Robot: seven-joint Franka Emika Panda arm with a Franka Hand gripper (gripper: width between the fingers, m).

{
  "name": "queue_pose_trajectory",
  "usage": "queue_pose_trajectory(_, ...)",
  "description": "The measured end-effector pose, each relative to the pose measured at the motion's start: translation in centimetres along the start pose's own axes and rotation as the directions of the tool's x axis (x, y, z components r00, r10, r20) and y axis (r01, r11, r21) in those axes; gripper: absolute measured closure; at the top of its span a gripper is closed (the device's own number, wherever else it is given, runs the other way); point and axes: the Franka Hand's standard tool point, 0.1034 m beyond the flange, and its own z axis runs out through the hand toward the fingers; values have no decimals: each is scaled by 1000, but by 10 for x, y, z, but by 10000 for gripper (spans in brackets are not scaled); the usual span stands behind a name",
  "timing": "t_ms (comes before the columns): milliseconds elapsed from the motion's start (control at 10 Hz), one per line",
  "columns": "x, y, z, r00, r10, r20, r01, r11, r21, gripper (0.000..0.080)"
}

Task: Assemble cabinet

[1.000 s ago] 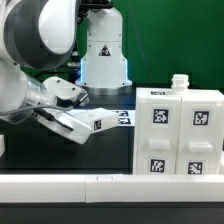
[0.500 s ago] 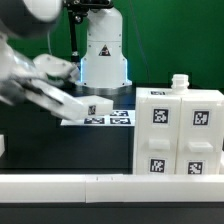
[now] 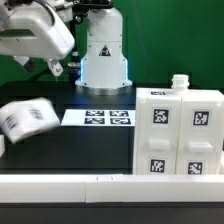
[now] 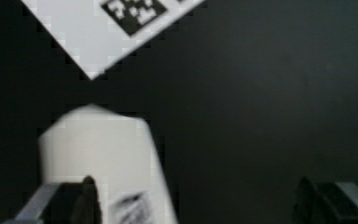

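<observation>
The cabinet, a white boxy body with tagged panels and a small knob on top, stands at the exterior view's right. A loose white panel with a tag shows between my fingers in the wrist view. It is well below the fingers and touches neither. My gripper is open. In the exterior view a blurred white shape hangs low at the left. It is the panel, apart from the hand above it.
The marker board lies flat on the black table in front of the robot base; its corner shows in the wrist view. A long white rail runs along the table's near edge.
The arm has swung from beside the marker board to the exterior view's left, and the white panel went with it. The marker board now shows in full.
</observation>
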Motion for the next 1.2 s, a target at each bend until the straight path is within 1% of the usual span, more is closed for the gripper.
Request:
queue_pose_trajectory(100,2,-5,-2,996,-12,-85,13,1000,12,268)
queue_pose_trajectory(200,7,-11,-8,989,-37,-145,39,999,12,268)
queue_pose_trajectory(300,18,-24,-20,965,-71,-254,72,997,-6,280)
queue_pose_trajectory(400,25,-31,-20,922,-100,-373,97,995,-28,280)
queue_pose_trajectory(500,16,-28,-11,936,-98,-339,94,995,-29,295)
queue_pose_trajectory(600,19,-27,-13,935,-94,-342,90,996,-29,295)
queue_pose_trajectory(700,18,-27,-13,935,-96,-342,91,995,-29,150)
queue_pose_trajectory(800,18,-27,-12,935,-97,-341,92,995,-31,48)
queue_pose_trajectory(900,21,-25,-10,917,-196,-348,182,981,-74,48)
queue_pose_trajectory(1000,27,-20,-6,869,-331,-367,303,944,-133,9)
queue_pose_trajectory(1100,31,-11,3,842,-383,-379,344,924,-169,2)
queue_pose_trajectory(1200,35,-3,11,833,-393,-388,348,919,-183,2)
